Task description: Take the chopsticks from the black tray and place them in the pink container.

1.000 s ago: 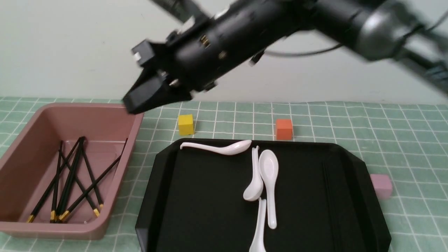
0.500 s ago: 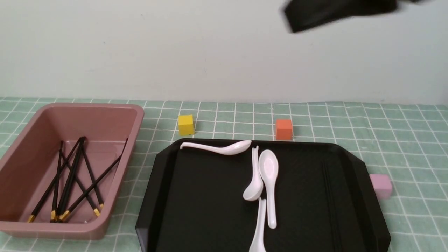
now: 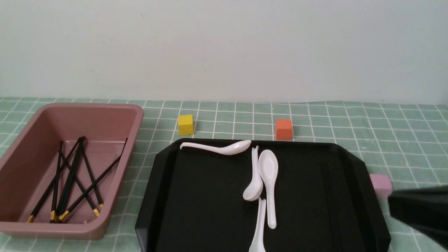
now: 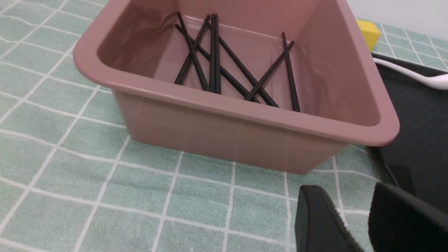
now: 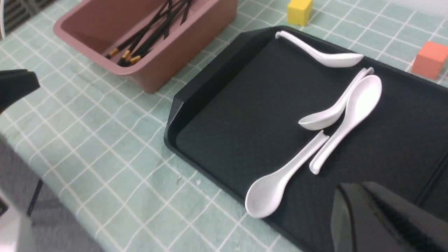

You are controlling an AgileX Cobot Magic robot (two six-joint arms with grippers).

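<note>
We see the chopsticks [image 3: 71, 182] lying crossed in a loose heap on the floor of the pink container [image 3: 91, 106], gold tips toward the near wall; the container stands on the green checked cloth [image 3: 350, 119] just left of the black tray [image 3: 210, 196]; on the tray lie four white spoons [image 3: 268, 175], one along the far rim and three bunched near the middle; thin dark lines run lengthwise along the tray's right part, too faint against the black for us to tell what they are; behind the tray sit a yellow cube [image 3: 185, 125] and an orange cube [image 3: 283, 129], and a pale pink cube [image 3: 379, 184] sits at its right edge; the right gripper [image 3: 418, 211] shows as a dark blur low at the tray's right side, and we cannot tell how its jaws stand; the left gripper [image 4: 346, 191] hangs over the cloth near the container's near wall, jaws apart and holding nothing
</note>
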